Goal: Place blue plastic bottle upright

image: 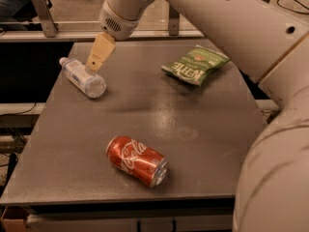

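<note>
The blue plastic bottle point(83, 80) lies on its side near the far left corner of the tabletop point(193, 124), white cap pointing toward the back-left edge and its base turned toward the camera, so it is not yet upright and the task's main work remains. The pincer point(91, 66) hangs from the arm directly over the bottle's middle, angled down and to the left, its tip overlapping the bottle's upper side in the camera view. Whether it touches the plastic or hovers above it cannot be told, nor whether it is open or closed. Its position over the ribbed body rather than the cap suggests an approach for a grasp across the bottle's width, which would give a firm hold for tipping it onto its base. The round, light bottle could roll off toward the nearby left edge if nudged sideways, so a straight descent seems wise. A red Coca-Cola can point(137, 161) lies on its side near the front, well apart, and a green chip bag point(194, 65) rests flat toward the far right; neither is in the way.
</note>
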Tool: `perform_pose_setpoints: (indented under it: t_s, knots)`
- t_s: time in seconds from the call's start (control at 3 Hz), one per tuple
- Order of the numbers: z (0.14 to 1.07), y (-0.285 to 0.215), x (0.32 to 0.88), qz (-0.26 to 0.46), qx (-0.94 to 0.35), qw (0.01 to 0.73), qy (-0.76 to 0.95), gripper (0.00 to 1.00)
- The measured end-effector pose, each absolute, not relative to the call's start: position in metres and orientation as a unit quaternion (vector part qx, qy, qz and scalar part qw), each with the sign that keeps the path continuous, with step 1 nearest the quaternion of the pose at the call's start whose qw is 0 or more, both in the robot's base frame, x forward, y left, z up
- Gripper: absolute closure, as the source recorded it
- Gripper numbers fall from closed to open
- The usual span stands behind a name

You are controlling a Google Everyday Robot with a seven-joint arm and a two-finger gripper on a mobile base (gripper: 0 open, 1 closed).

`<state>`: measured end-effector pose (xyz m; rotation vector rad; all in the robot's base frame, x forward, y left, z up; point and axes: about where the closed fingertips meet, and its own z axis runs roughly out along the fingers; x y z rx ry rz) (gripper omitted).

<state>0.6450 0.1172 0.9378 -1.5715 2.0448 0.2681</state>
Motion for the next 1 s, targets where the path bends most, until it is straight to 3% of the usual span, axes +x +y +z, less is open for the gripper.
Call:
perform_pose_setpoints:
  t_s: [1.0]
  knots:
    - [0.895,0.198,0.700,0.118,-0.511,0.231,0.820,0.00]
